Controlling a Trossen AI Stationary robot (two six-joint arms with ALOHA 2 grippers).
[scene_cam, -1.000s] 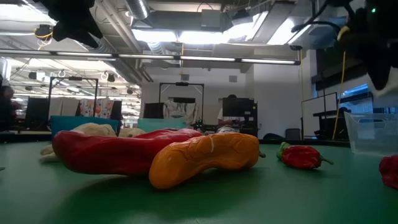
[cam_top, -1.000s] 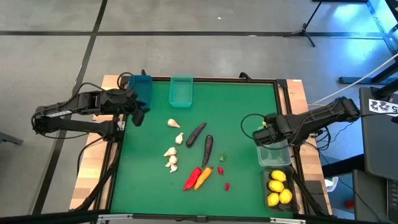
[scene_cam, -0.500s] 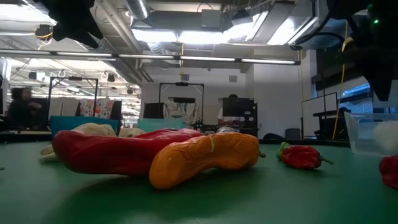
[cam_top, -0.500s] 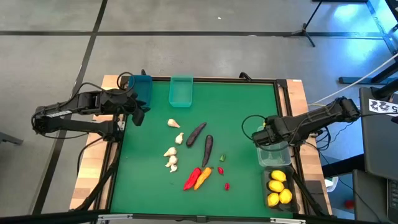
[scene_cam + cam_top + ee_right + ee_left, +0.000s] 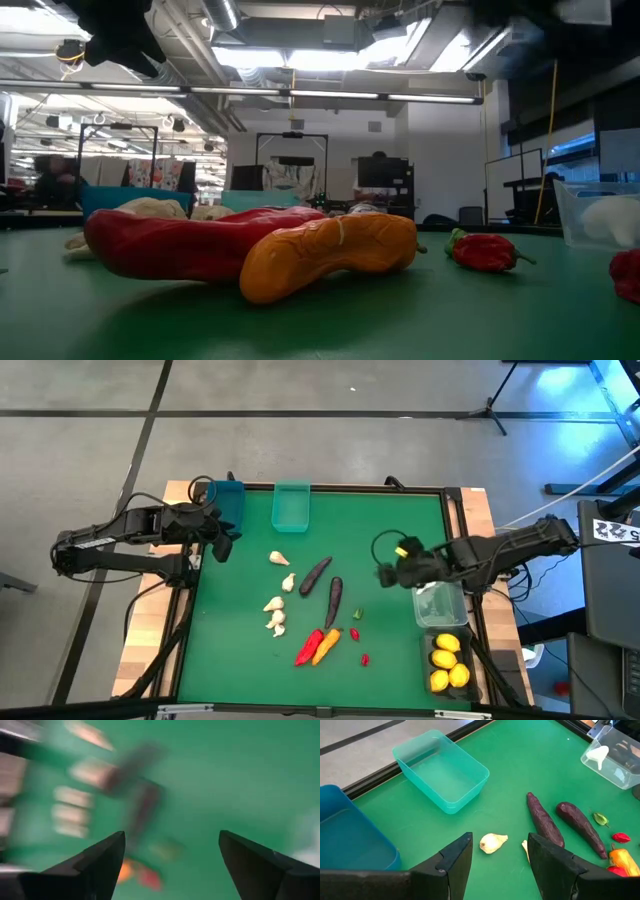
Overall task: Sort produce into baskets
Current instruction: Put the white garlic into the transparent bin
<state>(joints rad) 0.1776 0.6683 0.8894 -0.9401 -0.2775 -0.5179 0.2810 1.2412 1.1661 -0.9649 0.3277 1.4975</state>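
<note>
My right gripper (image 5: 385,572) (image 5: 171,837) is open and empty above the green mat, left of the clear bin (image 5: 441,606). One cream garlic bulb (image 5: 597,754) lies in that bin. My left gripper (image 5: 222,545) (image 5: 500,840) is open and empty near the table's far left corner, beside the blue bin (image 5: 228,500) and the teal bin (image 5: 291,506). Garlic bulbs (image 5: 275,610), two purple eggplants (image 5: 334,598), a red chili (image 5: 308,646), an orange pepper (image 5: 326,645) and a green bit (image 5: 357,614) lie on the mat. Lemons (image 5: 447,660) sit in the dark grey bin (image 5: 428,660).
Two small red peppers (image 5: 354,633) (image 5: 365,658) lie near the orange pepper. A raised black frame (image 5: 350,488) runs round the mat. Bare mat lies between the teal bin and my right gripper. The room behind shows in the low view.
My right gripper has swung from above the clear bin toward the table's left, out over the mat. A garlic bulb now lies in the clear bin, where none showed a second ago.
</note>
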